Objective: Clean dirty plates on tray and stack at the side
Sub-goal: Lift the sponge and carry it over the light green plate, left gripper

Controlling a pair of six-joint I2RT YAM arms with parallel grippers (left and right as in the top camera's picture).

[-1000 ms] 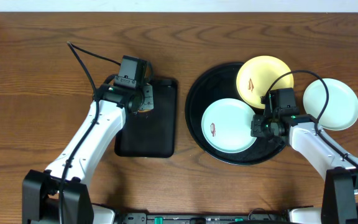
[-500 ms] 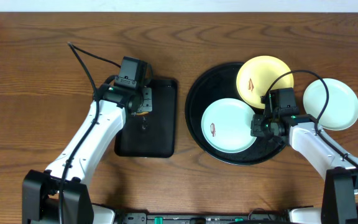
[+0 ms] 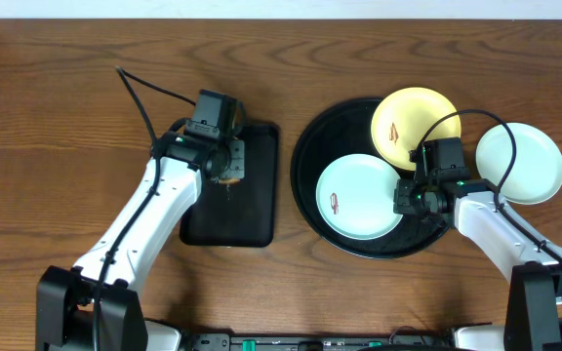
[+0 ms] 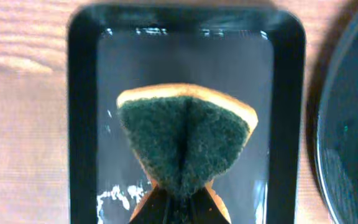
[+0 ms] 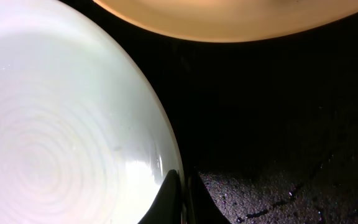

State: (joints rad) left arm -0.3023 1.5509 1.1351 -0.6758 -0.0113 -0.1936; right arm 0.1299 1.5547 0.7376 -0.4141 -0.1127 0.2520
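Observation:
The round black tray [image 3: 310, 146] holds a mint-white plate [image 3: 359, 197] with a reddish smear and a yellow plate [image 3: 413, 122] with a smear, leaning on the far rim. A second mint-white plate [image 3: 520, 162] lies on the table right of the tray. My right gripper [image 3: 404, 198] is shut on the right rim of the mint-white plate in the tray [image 5: 61, 137]; its fingers [image 5: 182, 199] pinch the edge. My left gripper [image 3: 228, 168] is shut on a green-and-yellow sponge [image 4: 185, 140], folded between the fingers [image 4: 180, 208], above the rectangular tray.
A rectangular black tray [image 3: 252, 219] with wet streaks sits left of the round tray; it also shows in the left wrist view [image 4: 82, 124]. A black cable [image 3: 144, 93] runs from the left arm across the wooden table [image 3: 47, 146].
My left gripper has moved slightly with the sponge. The right arm and the plates have not moved.

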